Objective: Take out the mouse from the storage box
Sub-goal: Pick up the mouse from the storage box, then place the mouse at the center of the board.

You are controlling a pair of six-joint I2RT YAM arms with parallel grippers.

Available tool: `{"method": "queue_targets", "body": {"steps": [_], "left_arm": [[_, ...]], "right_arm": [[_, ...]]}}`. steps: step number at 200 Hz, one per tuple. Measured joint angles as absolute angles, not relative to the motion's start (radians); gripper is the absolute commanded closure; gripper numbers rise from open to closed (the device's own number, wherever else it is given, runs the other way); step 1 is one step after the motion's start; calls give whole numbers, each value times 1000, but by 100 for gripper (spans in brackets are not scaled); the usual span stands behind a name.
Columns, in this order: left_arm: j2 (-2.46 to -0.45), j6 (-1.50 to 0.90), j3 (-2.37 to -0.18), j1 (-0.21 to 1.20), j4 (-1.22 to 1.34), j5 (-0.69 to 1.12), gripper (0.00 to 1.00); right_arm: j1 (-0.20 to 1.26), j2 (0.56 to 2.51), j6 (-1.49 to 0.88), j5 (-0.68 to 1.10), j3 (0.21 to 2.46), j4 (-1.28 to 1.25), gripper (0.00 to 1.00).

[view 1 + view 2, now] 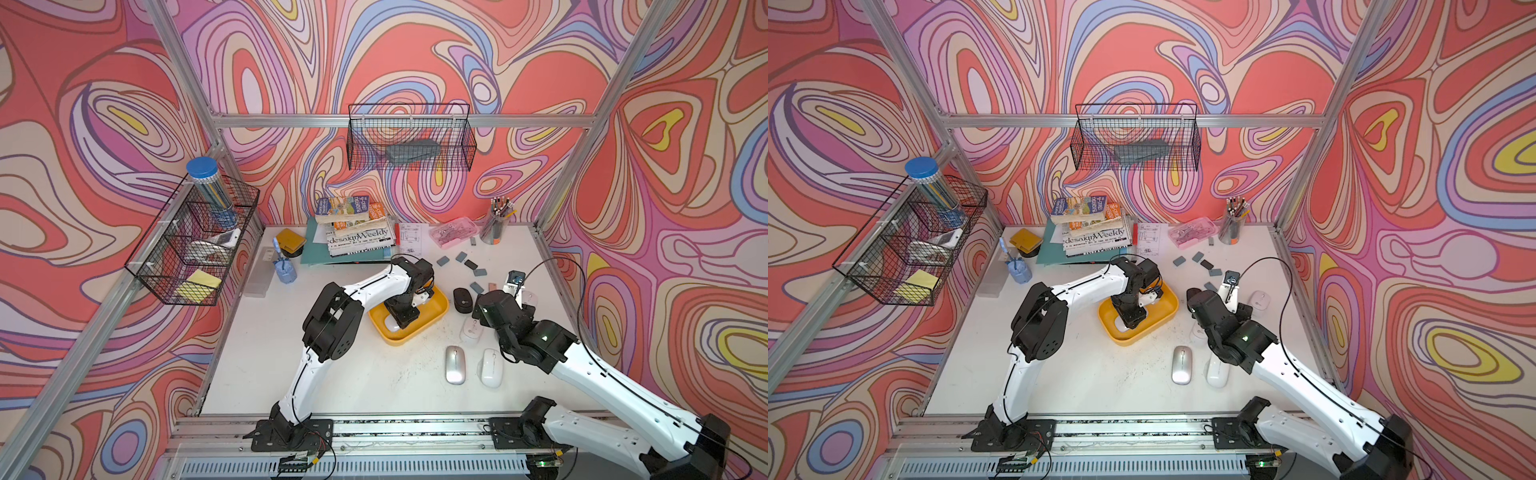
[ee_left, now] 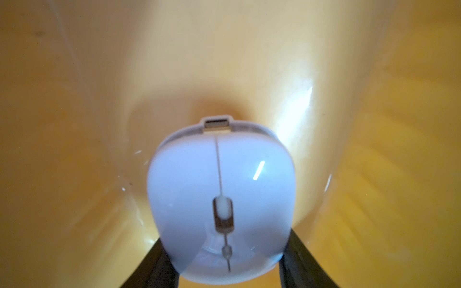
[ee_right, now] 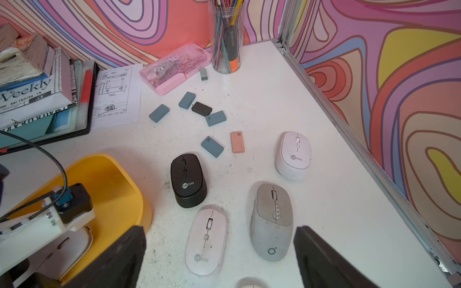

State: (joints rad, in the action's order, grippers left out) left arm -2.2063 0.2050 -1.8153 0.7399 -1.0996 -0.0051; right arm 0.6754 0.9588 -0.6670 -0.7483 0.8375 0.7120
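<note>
The storage box (image 1: 441, 306) (image 1: 1168, 308) is a shallow yellow tray in the middle of the table. My left gripper (image 2: 224, 251) (image 1: 401, 318) reaches down into it and is shut on a white mouse (image 2: 219, 194) (image 1: 390, 324). Its black fingers (image 2: 159, 264) press on both sides of the mouse's rear half. The mouse's front points at the tray's yellow wall (image 2: 74, 124). My right gripper (image 3: 219, 232) hovers open over the table to the right of the tray (image 3: 112, 174), with nothing between its fingers.
Several mice lie on the table right of the tray: a black one (image 3: 188, 179), a white one (image 3: 205, 240), a grey one (image 3: 272, 222), a pinkish-white one (image 3: 294, 154), and a silver one (image 1: 455, 365). Small erasers (image 3: 212, 147), a pink case (image 3: 174, 67) and a pen cup (image 3: 227, 45) stand behind.
</note>
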Motion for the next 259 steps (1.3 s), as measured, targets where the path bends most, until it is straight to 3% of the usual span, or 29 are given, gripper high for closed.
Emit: {"method": "queue_targets", "body": {"steps": [46, 92, 179, 212, 259], "left_arm": [[-2186, 187, -1914, 740, -1152, -49, 89], [-2106, 131, -1953, 724, -1217, -130, 96], [-1679, -155, -1529, 516, -1329, -170, 87], [-1671, -255, -1367, 458, -1310, -120, 91], [-1763, -366, -1277, 417, -1213, -85, 85]], "right_arm": [[675, 951, -667, -754, 836, 711, 6], [675, 944, -663, -751, 822, 699, 6], [675, 915, -612, -710, 785, 622, 6], [675, 904, -604, -692, 773, 616, 6], [675, 875, -607, -687, 772, 624, 6]]}}
